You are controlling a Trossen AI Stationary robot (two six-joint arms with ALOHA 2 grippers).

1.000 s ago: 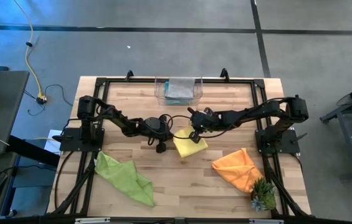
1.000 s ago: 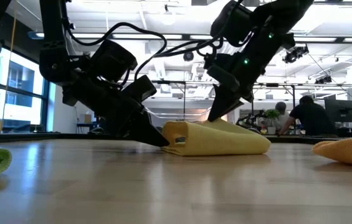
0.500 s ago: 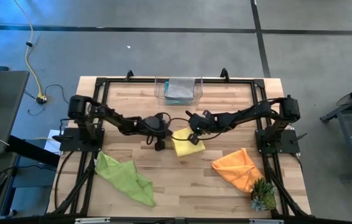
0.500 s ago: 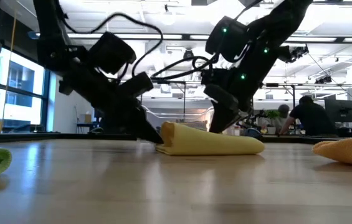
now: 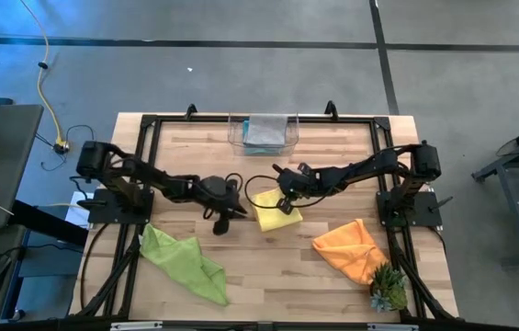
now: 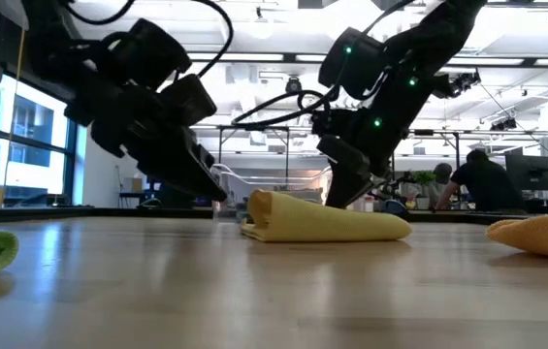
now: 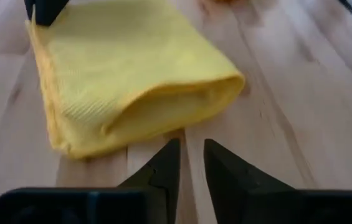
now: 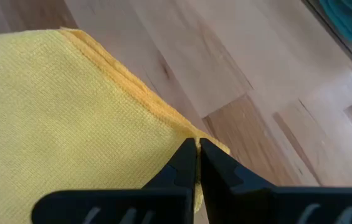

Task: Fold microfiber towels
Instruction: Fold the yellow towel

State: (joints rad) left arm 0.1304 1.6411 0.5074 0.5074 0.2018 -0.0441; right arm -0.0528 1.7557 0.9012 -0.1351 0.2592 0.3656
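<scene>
Folded yellow towel (image 5: 277, 211) lying mid-frame on the bench (image 5: 268, 276), between both end effectors.
Left end effector (image 7: 189, 163) sitting just off its folded edge, fingers slightly parted, gripping nothing; right end effector (image 8: 197, 163) clenched, tips pressing on the towel's far corner. Green towel (image 5: 186, 262) lying lower left, orange towel (image 5: 351, 248) lower right.

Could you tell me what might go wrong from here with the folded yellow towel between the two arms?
The right end effector sits shut at the yellow towel's edge; if it lifts while pinching a layer, the fold could open. The left end effector is clear of the towel with a narrow gap between its fingers, so nothing else holds the fold down. The puffy folded edge nearest it may spring back.
</scene>
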